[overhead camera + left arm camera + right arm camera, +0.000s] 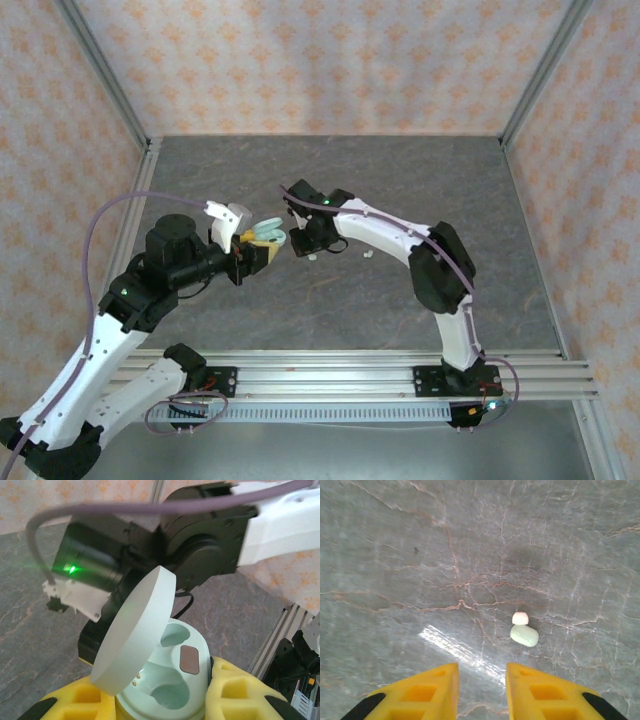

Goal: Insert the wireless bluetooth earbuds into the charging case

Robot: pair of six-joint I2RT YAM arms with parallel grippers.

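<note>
A pale mint charging case (172,680) is clamped between the yellow fingers of my left gripper (165,702), lifted off the table. Its lid (135,630) stands open and both sockets are empty. From above, the case (268,234) sits at my left gripper (256,246), close to my right gripper (303,245). One tiny whitish-mint earbud (524,632) lies on the grey table just ahead and right of my right gripper (482,680), which is open with nothing between its fingers. The overhead view shows that earbud (313,258) and a second earbud (367,254) farther right.
The right arm's dark wrist (200,540) hangs right behind the open case. Aluminium rails (330,365) run along the table's near edge, and patterned walls (320,60) enclose the grey marbled table (400,180).
</note>
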